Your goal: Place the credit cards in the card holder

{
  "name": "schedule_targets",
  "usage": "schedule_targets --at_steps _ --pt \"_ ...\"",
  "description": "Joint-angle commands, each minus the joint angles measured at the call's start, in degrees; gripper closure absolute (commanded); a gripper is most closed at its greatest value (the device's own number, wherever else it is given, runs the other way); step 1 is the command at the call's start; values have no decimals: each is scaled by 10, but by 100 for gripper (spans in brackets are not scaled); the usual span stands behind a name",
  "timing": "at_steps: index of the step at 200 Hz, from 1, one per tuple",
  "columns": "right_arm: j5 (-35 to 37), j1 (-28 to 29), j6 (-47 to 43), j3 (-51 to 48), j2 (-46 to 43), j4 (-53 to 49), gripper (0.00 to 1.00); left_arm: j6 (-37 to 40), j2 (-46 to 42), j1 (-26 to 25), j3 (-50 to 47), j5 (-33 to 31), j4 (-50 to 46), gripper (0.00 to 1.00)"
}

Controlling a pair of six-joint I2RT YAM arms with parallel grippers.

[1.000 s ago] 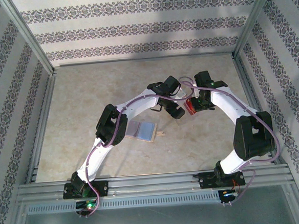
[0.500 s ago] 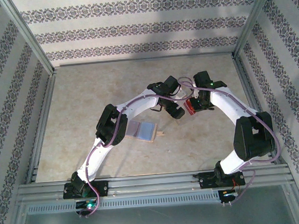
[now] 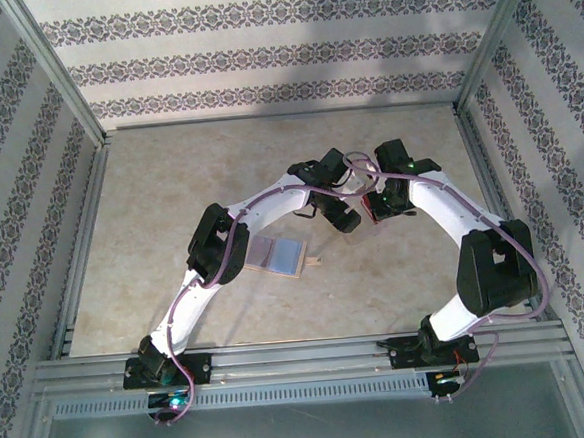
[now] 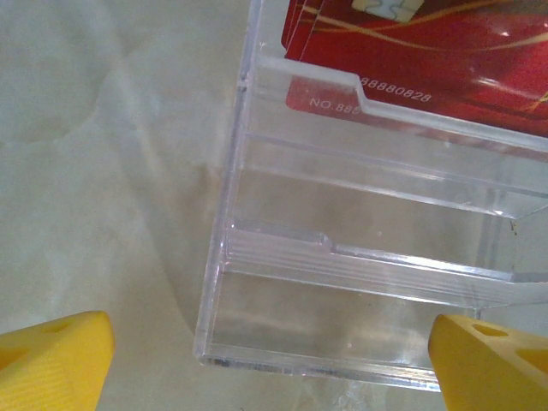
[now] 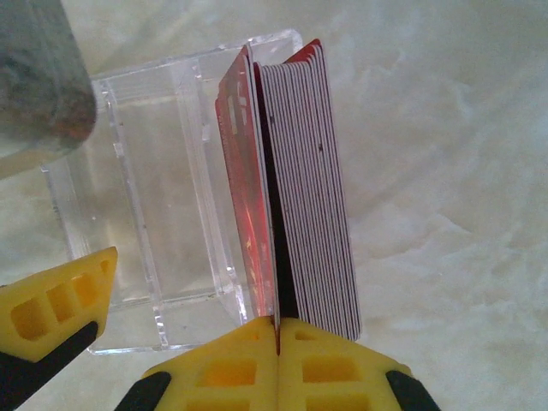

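Right gripper [image 5: 276,336] has its yellow fingers pressed together on the bottom edge of the front card [image 5: 247,197], which leans a little away from the rest of the credit cards [image 5: 308,188]. Left gripper [image 4: 270,366] stands with its fingers wide apart on either side of the clear box [image 4: 360,257], at the end away from the cards. One of its yellow fingers [image 5: 53,300] shows by the box's corner in the right wrist view, and a blurred grey shape [image 5: 34,77] covers the corner opposite.

From above, both grippers meet over the box in the middle of the table [image 3: 170,187], and the two arms hide most of it. Patterned walls [image 3: 261,56] close in the table on three sides.

The clear box is split by ridges into compartments. The red cards stand on edge, packed face to face, in the end one. Their long edges run away from the right gripper, and their printed faces are turned toward the left wrist camera.

The card holder [image 3: 279,253] lies open and flat, pale inside up, well apart from the box. Its left edge is just beside the left arm's elbow [image 3: 214,249], and its long axis runs roughly left to right, with the small tab sticking out to the right.
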Motion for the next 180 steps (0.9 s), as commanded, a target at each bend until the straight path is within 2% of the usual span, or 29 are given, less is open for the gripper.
schedule_targets --at_steps 1,72,180 --pt "-7 4 -7 -4 -16 2 95 27 27 -14 -20 -34 -60 5" --pt "-50 -5 2 -5 -37 2 98 29 20 -14 -15 -39 -62 5" --pt "-159 -63 83 -11 -152 12 100 30 -77 -12 52 -7 -90 2"
